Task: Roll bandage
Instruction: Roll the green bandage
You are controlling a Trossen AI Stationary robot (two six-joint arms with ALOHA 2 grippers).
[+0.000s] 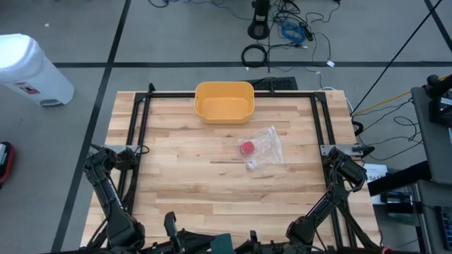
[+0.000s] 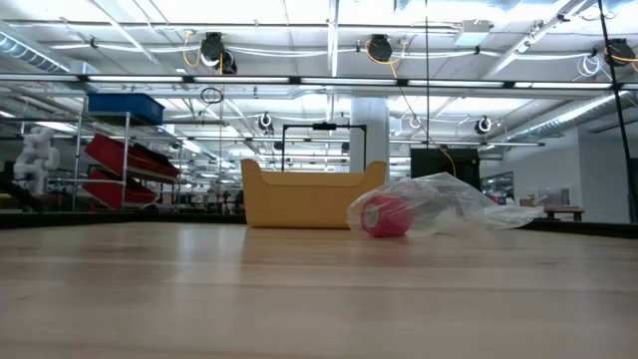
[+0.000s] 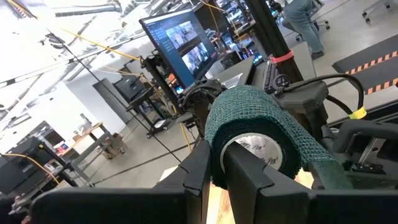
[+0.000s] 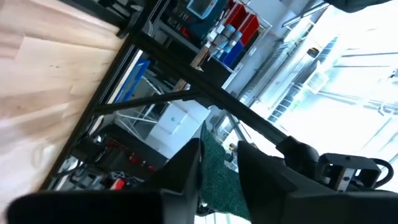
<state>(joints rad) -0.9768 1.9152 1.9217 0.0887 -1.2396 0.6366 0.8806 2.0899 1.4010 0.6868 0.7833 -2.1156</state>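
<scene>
A dark green bandage roll (image 3: 261,118) with a white core is held up off the table at its near edge, seen as a green patch (image 1: 222,244) between the two arms. My left gripper (image 3: 214,158) is shut on the roll. A loose tail (image 3: 329,171) runs off the roll, and my right gripper (image 4: 219,152) has that green strip (image 4: 217,171) between its fingers. A red roll (image 1: 246,147) lies inside a clear plastic bag (image 1: 267,149) on the table's right half. The low view shows neither gripper. My left gripper pinches the roll's wall (image 3: 214,177) at one open end, one finger inside the white core (image 3: 255,152) and one outside. The fingers lie level, and the roll is lifted clear, its axis along them. My right gripper has the bandage's loose strip (image 4: 214,180) between its two fingers, which lie level. The strip fills the gap between them and is lifted clear of the table; one layer or several, I cannot tell.
A yellow bin (image 1: 224,101) stands at the table's far edge, middle. Black frame rails (image 1: 141,120) run along the table's left, right and far sides. Bare wood (image 1: 183,176) lies between the bag and the near edge.
</scene>
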